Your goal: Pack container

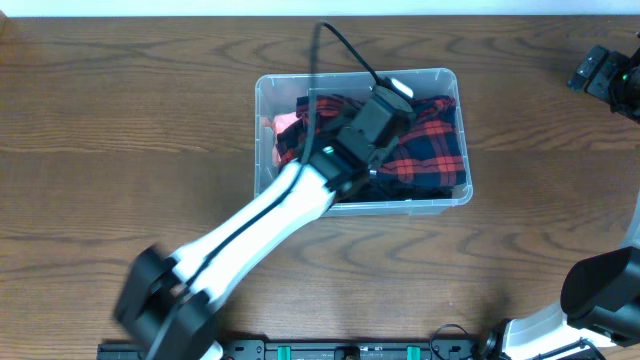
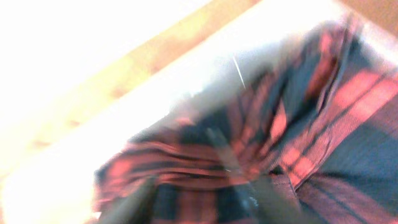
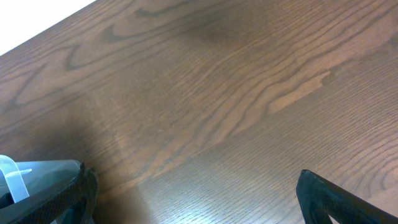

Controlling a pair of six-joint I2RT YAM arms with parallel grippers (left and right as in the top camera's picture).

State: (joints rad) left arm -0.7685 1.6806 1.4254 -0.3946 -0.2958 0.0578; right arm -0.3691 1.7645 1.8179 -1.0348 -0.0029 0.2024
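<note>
The clear plastic container stands at the middle of the table and holds a red and dark blue plaid cloth. My left gripper reaches down into it over the cloth. The left wrist view is blurred. There its fingers stand apart just above the plaid cloth, and the gripper looks open. The container's pale wall runs behind. My right gripper is far off at the back right. In the right wrist view it stands wide open over bare wood, holding nothing.
A pink item shows under the cloth at the container's left end. The left arm stretches from the front left across the table. The right arm's base sits at the front right corner.
</note>
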